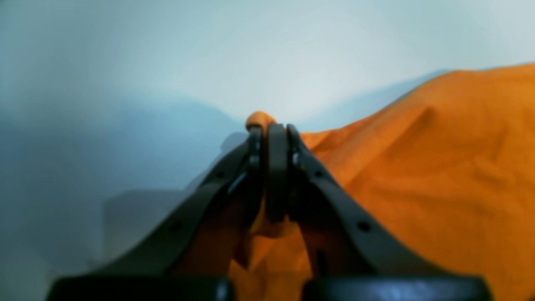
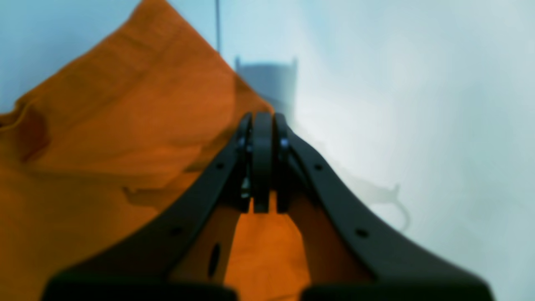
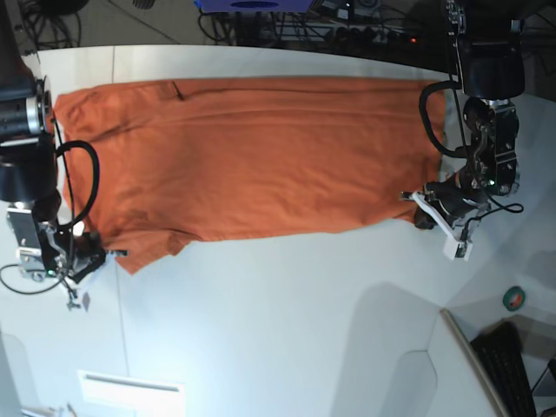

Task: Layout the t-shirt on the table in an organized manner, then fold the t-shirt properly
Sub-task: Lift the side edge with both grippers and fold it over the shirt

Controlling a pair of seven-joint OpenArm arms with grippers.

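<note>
Orange shirt (image 3: 252, 156) spread across upper half of white surface (image 3: 287, 321). Left end effector (image 1: 271, 129), at base view's right edge, pinched on a shirt corner. Right end effector (image 2: 262, 121), lower left, pressed together on opposite corner. Soft, light, limp cloth; likely best gripped at hems and corners.

Blurred wrist views — bright, soft shadows

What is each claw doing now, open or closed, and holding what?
Left claw: closed on an edge of the orange t-shirt.
Right claw: closed, pinching the t-shirt's edge.
</note>
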